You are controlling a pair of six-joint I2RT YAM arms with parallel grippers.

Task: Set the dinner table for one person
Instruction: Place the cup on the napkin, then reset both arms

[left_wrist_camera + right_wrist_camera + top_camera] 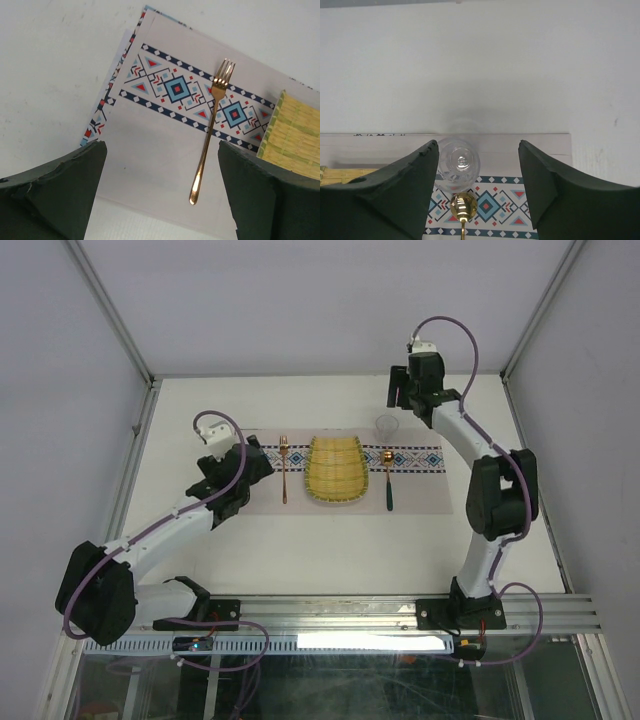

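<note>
The white dinner table (330,550) holds a pale placemat (300,502) with a blue-red patterned band. On it lie a gold fork (284,468), a yellow-green woven bamboo plate (335,470) and a gold spoon with a dark handle (388,478). A clear glass (387,427) stands at the mat's far edge above the spoon. My left gripper (262,464) is open and empty over the mat's left end, with the fork (210,130) between its fingers below. My right gripper (398,390) is open and empty above the glass (457,164) and the spoon bowl (463,206).
A metal rail (400,612) runs along the table's near edge. Pale walls with metal posts (110,310) close in the left, back and right sides. The bamboo plate's edge (295,140) shows right of the fork in the left wrist view.
</note>
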